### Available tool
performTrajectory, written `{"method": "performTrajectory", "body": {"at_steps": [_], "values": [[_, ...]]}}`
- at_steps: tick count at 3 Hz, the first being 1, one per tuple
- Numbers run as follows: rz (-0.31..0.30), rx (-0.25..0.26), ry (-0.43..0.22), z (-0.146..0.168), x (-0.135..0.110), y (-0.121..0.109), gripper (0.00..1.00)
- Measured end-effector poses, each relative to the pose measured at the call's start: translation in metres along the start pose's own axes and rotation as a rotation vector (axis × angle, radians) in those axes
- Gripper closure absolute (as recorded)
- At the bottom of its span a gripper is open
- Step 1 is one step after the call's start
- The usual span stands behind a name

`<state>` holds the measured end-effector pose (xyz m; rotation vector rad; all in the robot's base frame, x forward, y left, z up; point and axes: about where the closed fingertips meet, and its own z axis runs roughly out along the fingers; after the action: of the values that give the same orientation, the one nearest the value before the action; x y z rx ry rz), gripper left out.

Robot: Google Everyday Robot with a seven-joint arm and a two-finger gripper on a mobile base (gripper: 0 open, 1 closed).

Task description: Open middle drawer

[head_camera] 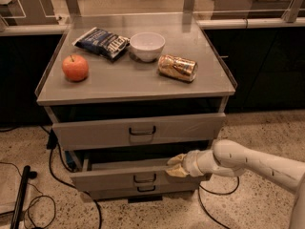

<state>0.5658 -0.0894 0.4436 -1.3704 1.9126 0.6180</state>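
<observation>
The middle drawer [109, 179] is a wide, shallow grey front with a small dark handle [144, 178]. It stands pulled out a little, ahead of the lowest drawer [114, 192], with a dark gap above it. My gripper [175, 166] is at the top edge of this drawer's front, just right of the handle, and touches it. The white arm [248, 162] reaches in from the right. The taller top drawer [95, 133] sits above.
On the cabinet top [124, 82] lie an apple [75, 67], a dark chip bag [101, 42], a white bowl [147, 46] and a can on its side [177, 67]. Cables [56, 168] and a black pole [21, 194] lie on the floor to the left.
</observation>
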Motion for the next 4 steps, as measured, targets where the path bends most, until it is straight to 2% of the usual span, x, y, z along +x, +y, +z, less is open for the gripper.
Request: {"method": "performTrajectory", "body": {"at_steps": [2, 3, 4], "values": [[0.011, -0.007, 0.005, 0.001, 0.01, 0.008, 0.17], [0.036, -0.014, 0.007, -0.001, 0.03, 0.027, 0.0], [0.036, -0.014, 0.007, -0.004, 0.026, 0.028, 0.0]]}}
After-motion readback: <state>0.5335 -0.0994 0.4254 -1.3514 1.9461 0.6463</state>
